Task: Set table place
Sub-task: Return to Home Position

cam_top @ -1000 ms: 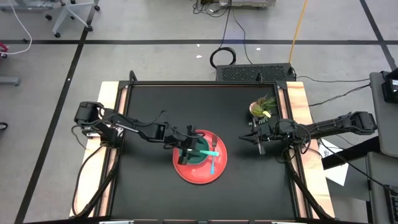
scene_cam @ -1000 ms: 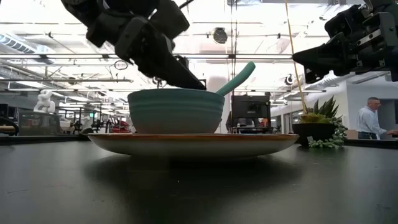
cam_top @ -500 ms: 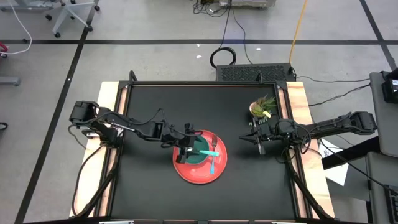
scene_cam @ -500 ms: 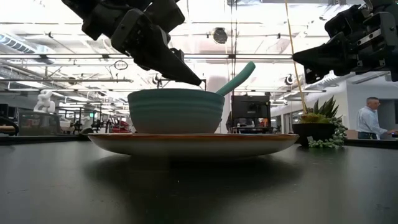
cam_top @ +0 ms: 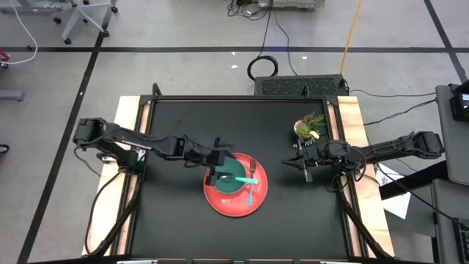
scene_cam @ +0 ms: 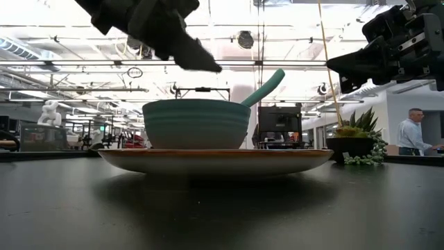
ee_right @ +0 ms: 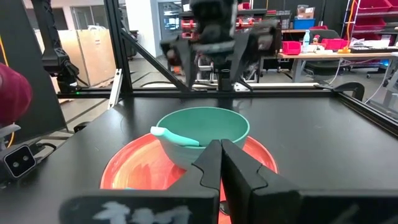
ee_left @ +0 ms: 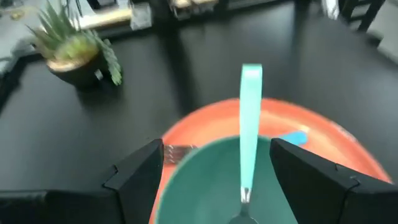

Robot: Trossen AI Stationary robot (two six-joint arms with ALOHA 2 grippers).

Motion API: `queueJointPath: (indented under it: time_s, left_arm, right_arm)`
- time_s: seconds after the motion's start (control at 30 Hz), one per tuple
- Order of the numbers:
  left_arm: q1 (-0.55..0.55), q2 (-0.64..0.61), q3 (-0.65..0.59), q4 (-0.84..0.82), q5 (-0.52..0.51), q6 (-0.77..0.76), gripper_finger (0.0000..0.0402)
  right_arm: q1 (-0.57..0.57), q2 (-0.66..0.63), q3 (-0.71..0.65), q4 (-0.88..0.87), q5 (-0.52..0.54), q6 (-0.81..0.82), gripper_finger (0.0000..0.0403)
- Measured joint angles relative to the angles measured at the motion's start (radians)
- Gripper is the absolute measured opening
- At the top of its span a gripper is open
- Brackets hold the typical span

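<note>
Teal bowl point(cam_top: 236, 178) sat on red plate point(cam_top: 234, 207), mid-tabletop point(cam_top: 183, 220). Spoon point(ee_left: 250, 112) lay in bowl, fork point(cam_top: 251, 187) on plate beside it. Left tool point(cam_top: 218, 167) hovered over bowl's rim, fingers wide, empty. Right tool point(cam_top: 295, 164) hung near tabletop's right edge, fingers pressed together.

The teal bowl point(ee_left: 205, 183) is cut off by the edge of the left wrist view. It covers the middle of the fork point(ee_left: 179, 151), so only the tines and a scrap of blue handle show. The head of the spoon point(ee_left: 250, 130) is clipped by the same edge.

In the low view the left gripper point(scene_cam: 202, 61) is blurred and runs off the top edge, and the right gripper point(scene_cam: 336, 67) is cut by the right edge. There the bowl hides the spoon's head, and the rim of the plate point(scene_cam: 215, 161) hides the fork.

In the right wrist view, the right gripper's 2 fingers point(ee_right: 208, 167) cover the plate's near middle.
</note>
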Motion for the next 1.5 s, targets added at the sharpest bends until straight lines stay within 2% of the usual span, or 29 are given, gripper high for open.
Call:
queueJointPath:
  time_s: [0.17, 0.37, 0.63, 0.83, 1.5]
  left_arm:
    - [0.048, -0.092, 0.0, -0.024, 0.06, -0.002, 0.0294]
    - [0.093, -0.194, 0.0, -0.095, 0.063, -0.014, 0.0294]
    - [0.138, -0.28, -0.001, -0.198, 0.127, -0.025, 0.0294]
    - [0.158, -0.295, -0.001, -0.184, 0.23, -0.008, 0.0294]
    - [0.177, -0.32, -0.002, -0.212, 0.223, 0.019, 0.0294]
  right_arm:
    - [0.0, 0.0, 0.0, 0.0, 0.0, 0.0, 0.0]
    - [0.0, 0.0, 0.0, 0.0, 0.0, 0.001, 0.0]
    - [0.0, 0.0, 0.0, 0.001, 0.0, 0.001, 0.0]
    - [0.0, 0.0, 0.0, 0.0, 0.0, 0.001, 0.0]
    - [0.0, 0.0, 0.0, -0.006, 0.0, 0.002, 0.0]
